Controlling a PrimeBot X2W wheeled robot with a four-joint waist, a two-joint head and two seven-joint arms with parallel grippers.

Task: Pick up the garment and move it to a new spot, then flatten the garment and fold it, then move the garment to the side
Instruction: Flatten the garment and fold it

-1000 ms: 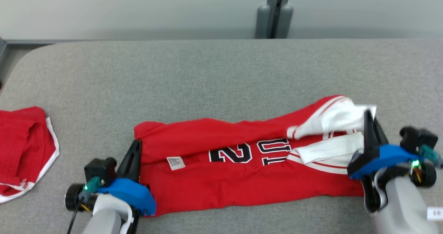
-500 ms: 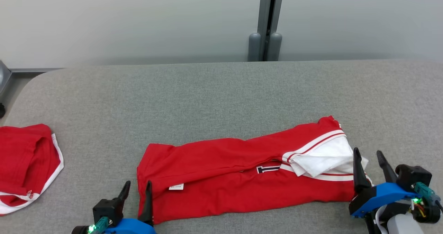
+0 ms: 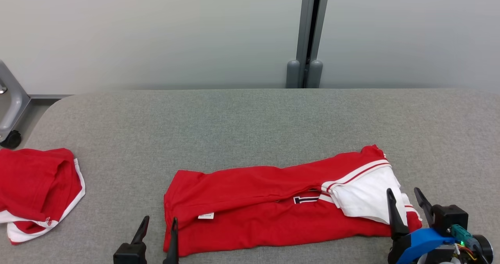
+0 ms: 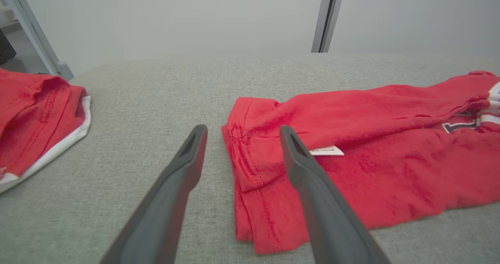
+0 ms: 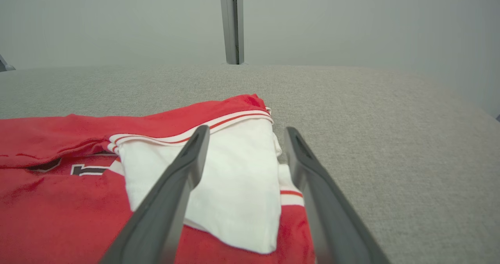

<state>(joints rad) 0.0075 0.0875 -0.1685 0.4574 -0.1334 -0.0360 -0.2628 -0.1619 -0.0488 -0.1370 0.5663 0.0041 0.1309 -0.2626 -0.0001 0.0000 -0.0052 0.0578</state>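
The left gripper (image 3: pixel 160 218) and right gripper (image 3: pixel 402 189) are standing spread wide, holding nothing, at the folded garment's (image 3: pixel 254 201) ends, while the broad grey table (image 3: pixel 234 131) is stretching beyond toward the pale wall (image 3: pixel 156 33).

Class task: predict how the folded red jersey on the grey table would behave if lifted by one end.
The jersey would probably sag and unfold: it lies in soft, wrinkled layers. It likely feels light, being thin cloth lying nearly flat. Pushed, it would probably bunch on the textured table rather than slide.
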